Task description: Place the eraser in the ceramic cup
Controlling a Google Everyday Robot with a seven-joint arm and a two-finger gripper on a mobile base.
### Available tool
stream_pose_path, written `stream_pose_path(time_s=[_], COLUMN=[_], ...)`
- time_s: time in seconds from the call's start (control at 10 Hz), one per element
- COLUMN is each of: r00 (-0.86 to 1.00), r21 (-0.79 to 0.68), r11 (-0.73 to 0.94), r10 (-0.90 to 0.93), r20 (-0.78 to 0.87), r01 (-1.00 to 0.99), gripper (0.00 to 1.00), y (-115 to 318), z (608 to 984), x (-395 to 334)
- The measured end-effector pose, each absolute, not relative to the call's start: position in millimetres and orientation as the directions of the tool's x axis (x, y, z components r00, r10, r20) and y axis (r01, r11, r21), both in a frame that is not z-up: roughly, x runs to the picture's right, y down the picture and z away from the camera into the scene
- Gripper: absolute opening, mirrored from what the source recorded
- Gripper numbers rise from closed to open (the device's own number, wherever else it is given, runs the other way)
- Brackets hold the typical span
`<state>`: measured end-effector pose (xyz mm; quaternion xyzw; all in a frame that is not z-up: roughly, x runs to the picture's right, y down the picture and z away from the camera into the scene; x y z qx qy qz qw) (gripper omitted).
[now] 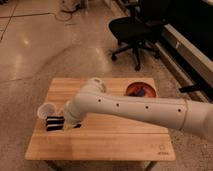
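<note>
The eraser (pixel 51 123) is clamped in the jaws of the gripper (pixel 59 122) by the table's (pixel 115 142) left edge, just beside the ceramic cup (pixel 46 110) on its near side. An orange-red bowl (pixel 141 90) sits far right.
</note>
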<state>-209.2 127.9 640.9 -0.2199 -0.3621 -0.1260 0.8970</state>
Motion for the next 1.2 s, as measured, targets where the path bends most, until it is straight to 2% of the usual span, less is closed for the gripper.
stream_pose_path(time_s=[0.8, 1.2], r00=[0.564, 0.555], r21=[-0.274, -0.266], r11=[0.864, 0.865], r10=[-0.015, -0.017], r20=[0.825, 0.831], r01=[0.423, 0.426], gripper=[0.0, 0.0], y=[91.3, 75.1], z=[632.1, 649.9], x=[-298.9, -324.6])
